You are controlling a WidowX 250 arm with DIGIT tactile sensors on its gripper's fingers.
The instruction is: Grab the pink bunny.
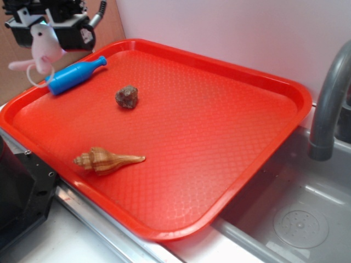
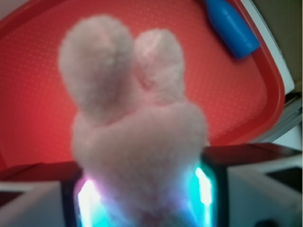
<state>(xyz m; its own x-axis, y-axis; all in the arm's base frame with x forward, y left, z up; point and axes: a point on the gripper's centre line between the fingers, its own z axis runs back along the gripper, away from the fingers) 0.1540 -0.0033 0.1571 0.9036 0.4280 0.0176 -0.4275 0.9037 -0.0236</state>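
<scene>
Red and wide, the tray (image 1: pixel 219 137) fills most of the exterior view, resting on a grey table (image 1: pixel 71 241) beside a sink (image 1: pixel 296 219) with a grey faucet (image 1: pixel 329 104) at the right edge. Most of the tray floor is bare, leaving open room across its middle and right side. A blue bottle (image 1: pixel 77 75) lies near the tray's far left corner, a brown rock (image 1: pixel 126 97) sits toward the middle, and a striped seashell (image 1: pixel 107 160) lies near the left rim; all three are well apart. Above the far left corner, the end effector (image 1: pixel 41 27) is closed around the pink bunny (image 1: pixel 41 52), which hangs clear of the tray, just above the bottle.

From the wrist view, the pink bunny (image 2: pixel 137 137) is pinched between the lit fingers (image 2: pixel 204 189), blurred and filling the centre. Below it lies bare tray (image 2: pixel 38 94), with the blue bottle (image 2: pixel 234 28) at the upper right by the rim.
</scene>
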